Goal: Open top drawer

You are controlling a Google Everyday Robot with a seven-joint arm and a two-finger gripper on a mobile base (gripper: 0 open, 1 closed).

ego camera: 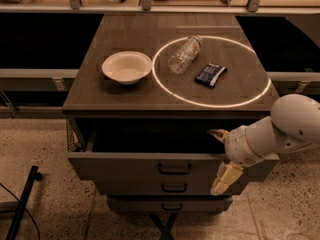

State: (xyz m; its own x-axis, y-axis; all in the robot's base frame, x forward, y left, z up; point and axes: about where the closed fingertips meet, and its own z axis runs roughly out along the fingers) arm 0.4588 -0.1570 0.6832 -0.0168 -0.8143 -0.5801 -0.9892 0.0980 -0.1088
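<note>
The top drawer [130, 166] is the widest grey-beige front, with a small black handle [174, 169]. It stands pulled out from under the tabletop, and its dark inside [150, 136] shows. My gripper [219, 159] is at the drawer's front right, to the right of the handle and off it. Its fingers are spread, one [217, 133] above the drawer's front edge and one [223, 178] down across the front. It holds nothing.
Two shorter drawer fronts [172, 188] sit below. On the tabletop [90, 91] are a white bowl [126, 67], a lying clear plastic bottle [184, 53] and a dark snack packet [210, 74] inside a lit ring. A black pole [22, 204] lies on the floor at left.
</note>
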